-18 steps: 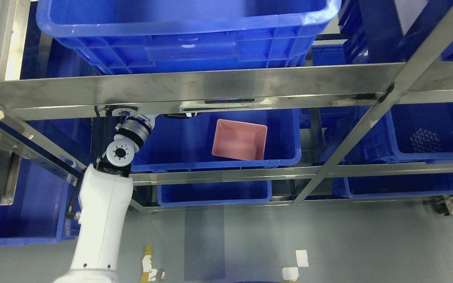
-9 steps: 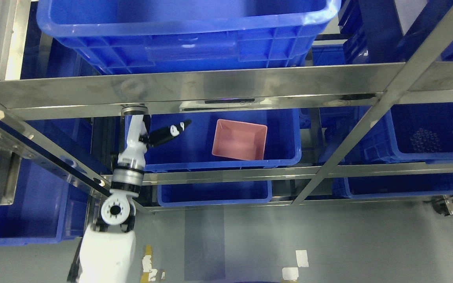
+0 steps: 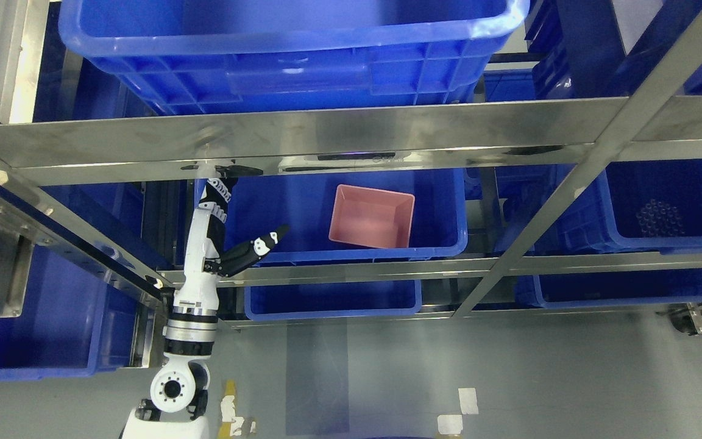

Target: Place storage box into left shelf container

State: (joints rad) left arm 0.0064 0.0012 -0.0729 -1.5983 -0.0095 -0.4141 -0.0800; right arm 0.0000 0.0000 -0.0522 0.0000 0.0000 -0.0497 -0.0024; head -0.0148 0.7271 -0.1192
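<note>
Stainless steel shelving [image 3: 351, 131] holds blue bins above a grey floor [image 3: 509, 378]. A pink storage box [image 3: 371, 216] sits inside the left blue shelf container [image 3: 302, 213]. The left hand [image 3: 220, 235] hangs empty beside it, fingers spread.

the pink storage box [image 3: 371, 216] sits upright inside the blue shelf container [image 3: 448, 241] on the middle level of the steel rack [image 3: 351, 131]. the left hand [image 3: 214, 235] is at that container's left front corner, fingers extended and thumb splayed, holding nothing, well apart from the box.
</note>
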